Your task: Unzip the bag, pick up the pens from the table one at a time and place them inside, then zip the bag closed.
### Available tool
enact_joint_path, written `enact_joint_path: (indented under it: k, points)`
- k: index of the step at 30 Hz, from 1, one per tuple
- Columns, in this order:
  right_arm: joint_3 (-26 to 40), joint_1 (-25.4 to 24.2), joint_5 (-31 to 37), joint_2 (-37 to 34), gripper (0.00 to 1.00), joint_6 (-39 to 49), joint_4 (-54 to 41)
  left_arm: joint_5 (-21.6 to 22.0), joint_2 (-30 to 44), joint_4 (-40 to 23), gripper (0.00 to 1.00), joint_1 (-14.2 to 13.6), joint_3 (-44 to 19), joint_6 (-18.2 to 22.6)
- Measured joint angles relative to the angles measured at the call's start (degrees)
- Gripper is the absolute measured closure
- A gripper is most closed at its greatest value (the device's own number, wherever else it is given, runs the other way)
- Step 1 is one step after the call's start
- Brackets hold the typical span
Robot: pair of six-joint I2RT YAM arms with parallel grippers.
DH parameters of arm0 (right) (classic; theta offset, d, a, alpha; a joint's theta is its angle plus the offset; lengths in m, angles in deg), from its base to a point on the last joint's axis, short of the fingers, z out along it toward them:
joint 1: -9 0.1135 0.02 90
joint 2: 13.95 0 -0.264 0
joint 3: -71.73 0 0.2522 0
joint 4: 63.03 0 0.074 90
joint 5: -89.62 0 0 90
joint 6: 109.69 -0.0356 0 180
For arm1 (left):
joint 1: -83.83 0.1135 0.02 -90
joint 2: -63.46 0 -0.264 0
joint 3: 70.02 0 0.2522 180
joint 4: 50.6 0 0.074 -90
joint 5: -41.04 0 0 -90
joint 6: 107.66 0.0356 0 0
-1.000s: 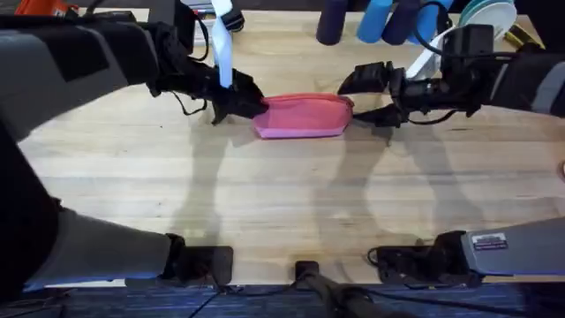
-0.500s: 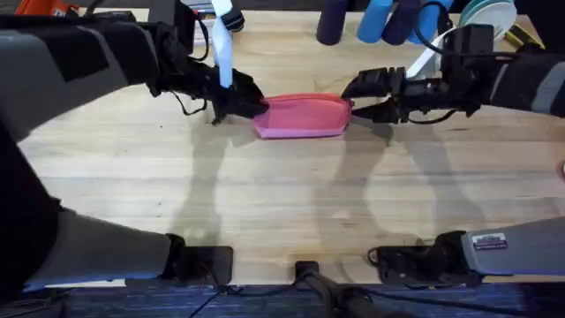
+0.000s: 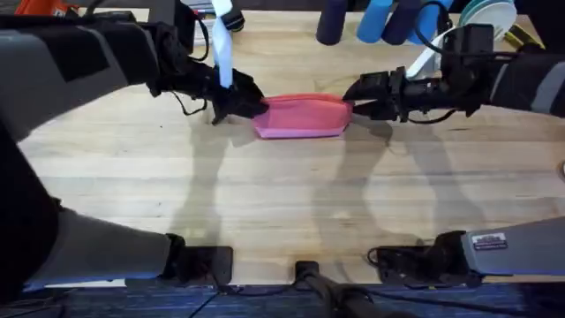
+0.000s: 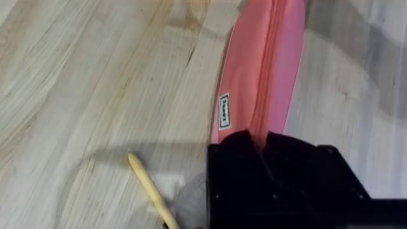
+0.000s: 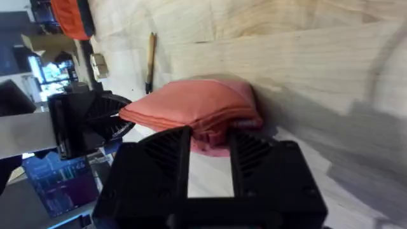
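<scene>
Oblong pink fabric pouch (image 3: 303, 117) lies toward the far edge of the light wooden worktop (image 3: 282, 203), zipper apparently shut, so unzipping looks not yet done. Left hand (image 3: 251, 107) clenched on the pouch's left end; right hand (image 3: 357, 95) at the right end, closing around the zipper tab, grip uncertain. Thin yellow-tan pen (image 4: 150, 189) lies loose on the worktop just beside the left end; loading and rezipping remain.

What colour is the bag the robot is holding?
The bag is pink, with a matching pink zipper. The left wrist view shows it best.
</scene>
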Motion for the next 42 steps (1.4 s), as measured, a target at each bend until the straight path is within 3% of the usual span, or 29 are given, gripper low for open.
enact_joint_path:
  k: [11, 21, 29, 42]
  points:
    - [0.0, -1.2, -1.8, 0.0, 0.958, -0.2, -1.1, -0.1, 0.0, 0.0, 0.958, -0.1, 0.0, 0.0]
    - [0.6, -1.3, -2.1, 0.0, 0.968, 0.1, -2.5, -0.1, 0.0, 0.0, 0.958, -0.1, 0.0, 0.0]
    - [3.8, -0.8, -0.2, 1.8, 0.972, 5.4, -6.6, -0.1, 0.0, 0.2, 0.958, -0.2, 0.0, 0.0]
    - [11.2, 10.5, 16.4, 4.3, 0.970, 13.3, -7.7, 1.6, 0.0, 0.2, 0.958, 0.7, 0.0, 0.0]
